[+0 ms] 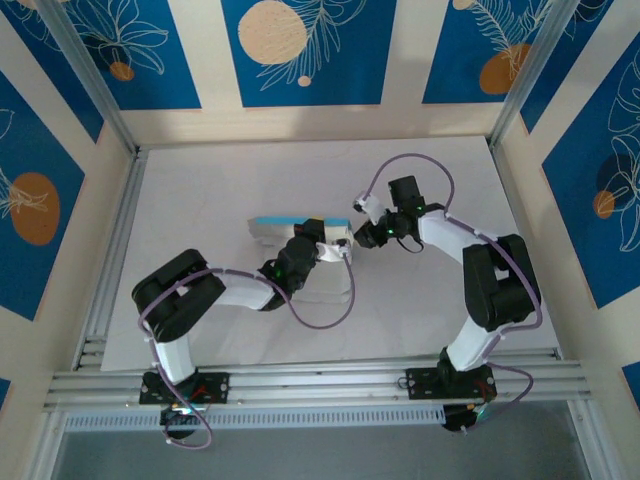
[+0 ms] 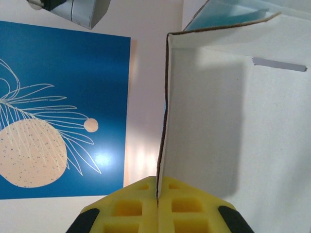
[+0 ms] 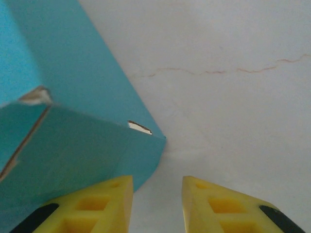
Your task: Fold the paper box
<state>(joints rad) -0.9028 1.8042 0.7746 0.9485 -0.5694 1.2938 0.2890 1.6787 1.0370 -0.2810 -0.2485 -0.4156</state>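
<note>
The paper box, a thin card sheet that is light blue on one side and white on the other and partly folded up, sits near the middle of the white desk, between the two arms. The left tool has its yellow fingers pressed together, clamped on the edge of a white panel of the card. In its wrist view that panel runs edge-on away from the tips, the white inner face spreads to the right, and a blue flap shows at the top. The right tool has its fingers apart with nothing between them. The gap lies over bare desk, just beside a corner of the box's blue outer face.
</note>
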